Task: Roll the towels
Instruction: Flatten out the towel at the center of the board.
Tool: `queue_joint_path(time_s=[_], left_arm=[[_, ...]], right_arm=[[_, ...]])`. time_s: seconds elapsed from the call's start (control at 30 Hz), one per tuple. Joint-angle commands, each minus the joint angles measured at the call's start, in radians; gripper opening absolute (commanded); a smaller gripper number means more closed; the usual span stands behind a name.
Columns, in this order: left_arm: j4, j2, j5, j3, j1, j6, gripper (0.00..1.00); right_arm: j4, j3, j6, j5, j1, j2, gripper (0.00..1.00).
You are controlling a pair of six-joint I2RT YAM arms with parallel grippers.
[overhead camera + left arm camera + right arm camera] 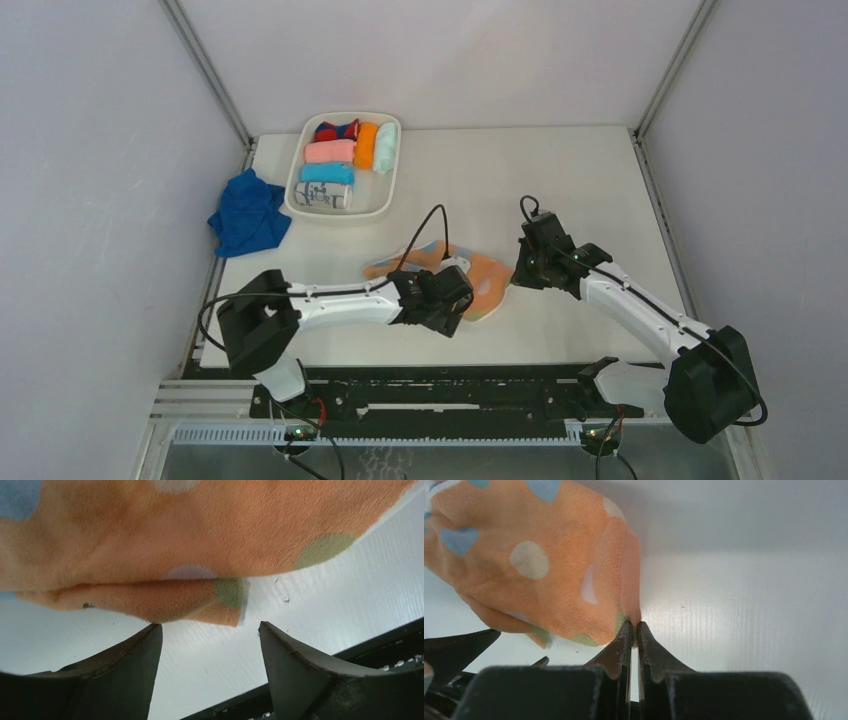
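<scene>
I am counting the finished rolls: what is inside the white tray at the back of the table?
Six rolls lie in the white tray: red-and-blue, pink, orange, mint, light blue, white printed. Anything beneath them is covered.

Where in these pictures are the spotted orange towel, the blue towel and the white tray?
spotted orange towel [488,283]: overhead view, on its uncovered right end.
blue towel [248,212]: overhead view, on the middle of the crumpled heap.
white tray [370,197]: overhead view, on the bare floor near its right wall.
</scene>
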Motion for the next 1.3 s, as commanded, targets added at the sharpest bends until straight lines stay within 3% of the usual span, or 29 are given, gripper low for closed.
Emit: queue_joint_path(time_s=[0.0,0.2,0.4,0.53,0.63,0.77,0.87,0.9,1.0,1.1,1.27], left_arm=[[-0.002,0.067,-0.026,0.099,-0.004,-0.003,0.76],[-0.075,0.141,-0.053,0.128,-0.005,-0.017,0.68],[-0.193,0.023,-0.293,0.097,0.03,0.054,0.2],[-0.33,-0.125,-0.549,0.118,0.086,0.174,0.07],[-0.441,-0.233,-0.758,0.156,0.14,0.238,0.07],[-0.435,-0.376,-0.856,0.179,0.167,0.352,0.18],[-0.397,-0.45,-0.811,0.118,0.167,0.356,0.35],[-0.398,-0.464,-0.788,0.092,0.168,0.332,0.36],[-0.456,-0.482,-0.712,0.023,0.167,0.19,0.41],[-0.482,-0.538,-0.625,-0.049,0.167,0.053,0.54],[-0.322,-0.652,-0.446,-0.157,0.203,0.019,0.69]], right_arm=[[0.017,0.019,0.024,-0.01,-0.005,-0.022,0.0],[0.009,0.025,0.019,-0.01,-0.028,-0.061,0.0],[-0.022,0.067,-0.036,-0.018,-0.15,-0.121,0.0],[-0.042,0.118,-0.077,-0.042,-0.265,-0.167,0.0],[-0.045,0.147,-0.09,-0.065,-0.332,-0.209,0.0],[-0.032,0.149,-0.092,-0.092,-0.371,-0.256,0.0],[-0.038,0.143,-0.103,-0.101,-0.375,-0.256,0.0],[-0.04,0.137,-0.104,-0.101,-0.376,-0.257,0.0],[-0.041,0.114,-0.106,-0.102,-0.38,-0.265,0.0],[-0.043,0.092,-0.108,-0.101,-0.389,-0.28,0.0],[-0.026,0.058,-0.109,-0.12,-0.395,-0.277,0.0]])
